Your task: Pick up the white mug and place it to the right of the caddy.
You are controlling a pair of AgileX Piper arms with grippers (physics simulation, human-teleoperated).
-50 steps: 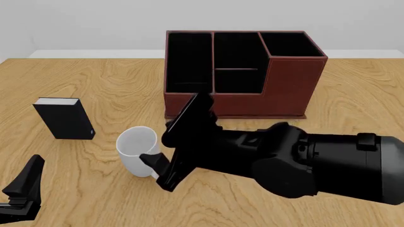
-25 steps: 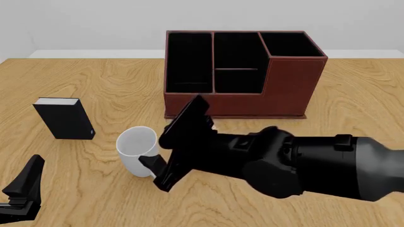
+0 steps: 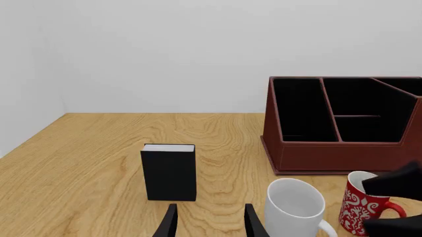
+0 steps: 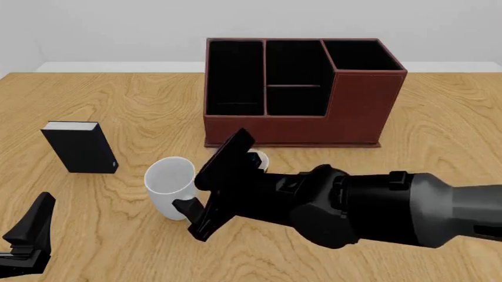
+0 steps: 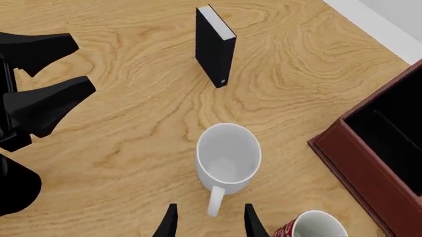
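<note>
I see the white mug (image 4: 170, 188) standing upright on the wooden table (image 4: 133, 106), toward the near edge and left of centre. It is plain glossy white, open mouth up. From the right wrist camera its loop handle points back toward the right gripper (image 5: 208, 222), whose two fingertips are spread apart with the handle's end lying just in front of the gap; nothing is grasped.

The caddy (image 4: 302, 94), reddish-brown with black-lined compartments and one taller section at its right, sits near the far edge, around the middle of the table.

The front camera hides most of a red mug (image 5: 309, 224) behind the right arm; only a sliver of its rim shows there. Both wrist cameras show it clearly: red with white pattern, standing just beside the white mug, between it and the caddy. A black box (image 4: 79, 147) with a white top stands upright toward the left edge, well apart from the mugs.

The right arm reaches in low from the right edge, its wrist angled across the near side of the table toward the white mug. The left gripper (image 3: 208, 222) sits at the near left corner, fingers apart, holding nothing.
</note>
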